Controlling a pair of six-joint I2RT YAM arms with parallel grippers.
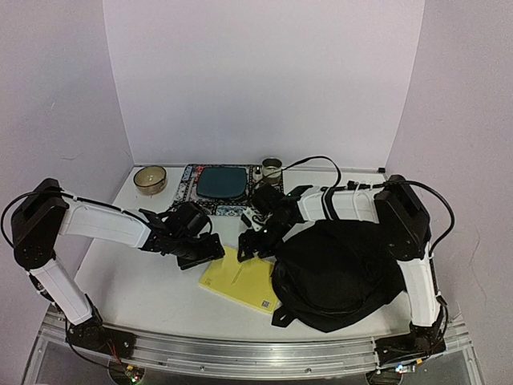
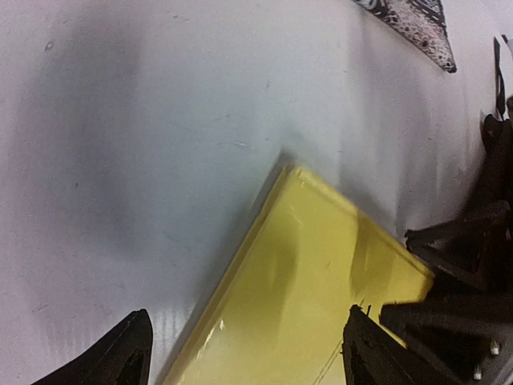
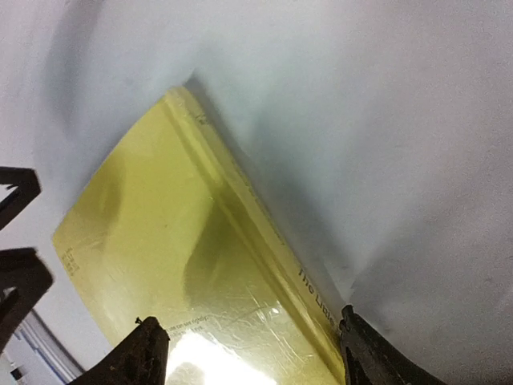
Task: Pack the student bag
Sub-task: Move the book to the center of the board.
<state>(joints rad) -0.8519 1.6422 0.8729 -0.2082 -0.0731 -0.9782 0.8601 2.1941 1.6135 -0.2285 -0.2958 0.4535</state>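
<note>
In my left wrist view the yellow book [image 2: 321, 289] runs off the bottom edge. Only the tips of my left gripper [image 2: 248, 321] show there, so I cannot tell whether they touch its cover. The patterned mat [image 2: 417, 20] is clipped to a corner at the top edge. My right wrist view cuts the book off at the bottom too, and its spine lettering is blurred and breaks off behind a finger of my right gripper [image 3: 250, 321]. From above, both grippers cover the book's far edge. My right arm hides part of the student bag [image 1: 337, 277], whose zippers are too dark to make out.
</note>
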